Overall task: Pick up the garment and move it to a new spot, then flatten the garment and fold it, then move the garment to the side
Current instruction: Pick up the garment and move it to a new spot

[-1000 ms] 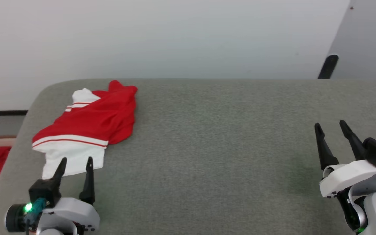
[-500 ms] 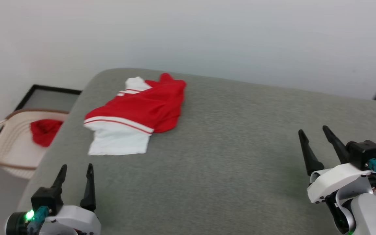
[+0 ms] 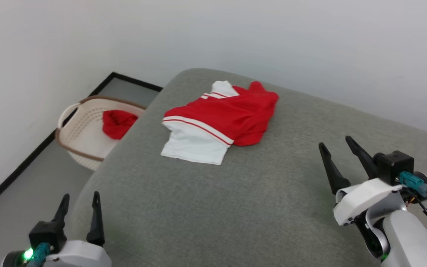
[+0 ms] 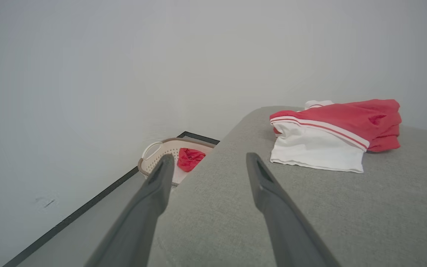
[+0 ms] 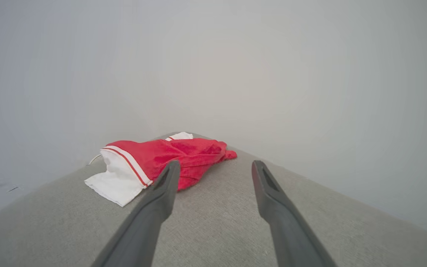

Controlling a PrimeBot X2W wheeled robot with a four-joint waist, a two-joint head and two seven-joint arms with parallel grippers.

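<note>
You've done nothing yet: the crumpled red-and-white jersey T-shirt (image 3: pixel 221 118) lies on the grey fabric surface (image 3: pixel 235 207), well apart from your left gripper (image 3: pixel 80 194) and right gripper (image 3: pixel 335 141), both spread and empty. All 3 steps remain.

The garment (image 3: pixel 228 118) is laid on the worktop (image 3: pixel 235 204) toward 12 o'clock in the head view, near the far edge, with the wall (image 3: pixel 235 33) behind it. A basket (image 3: pixel 82 137) is set on the floor (image 3: pixel 39 193) at 10 o'clock, beside the worktop's left edge, and 1 small cloth (image 3: pixel 117 122) is lodged in it. The left pincer (image 3: pixel 80 194) is found at 7 o'clock, at the worktop's near left edge, and the right pincer (image 3: pixel 335 141) at 4 o'clock over the worktop. Both are placed well apart from the garment.
</note>
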